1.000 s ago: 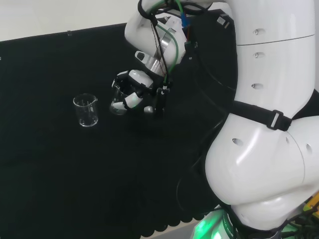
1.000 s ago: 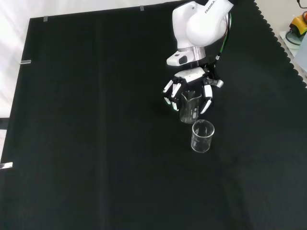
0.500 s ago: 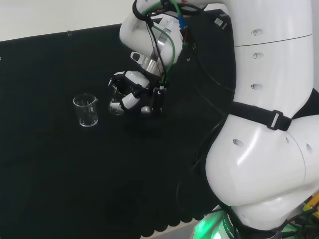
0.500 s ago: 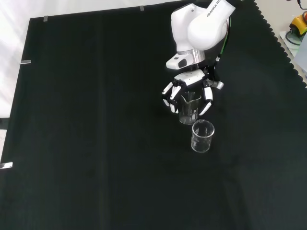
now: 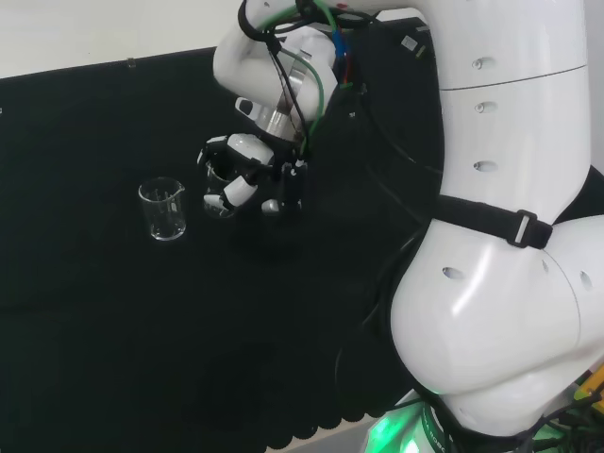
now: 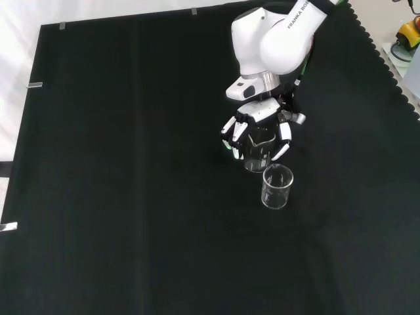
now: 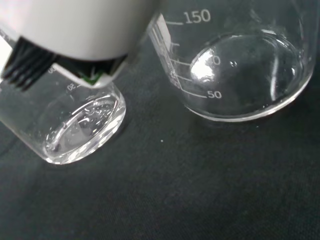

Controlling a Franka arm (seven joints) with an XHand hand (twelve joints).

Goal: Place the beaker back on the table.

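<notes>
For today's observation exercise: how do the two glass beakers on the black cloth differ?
The held beaker sits inside the curled fingers of the hand, while the free beaker stands alone, untouched. In the front view the held beaker is farther from the camera, the free beaker nearer. Both are clear glass, upright and look empty.

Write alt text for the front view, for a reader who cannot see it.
A white robot arm's black and white hand curls its fingers round a clear glass beaker over a bench covered with black cloth. A second clear beaker stands upright and free on the cloth just in front of it.
</notes>
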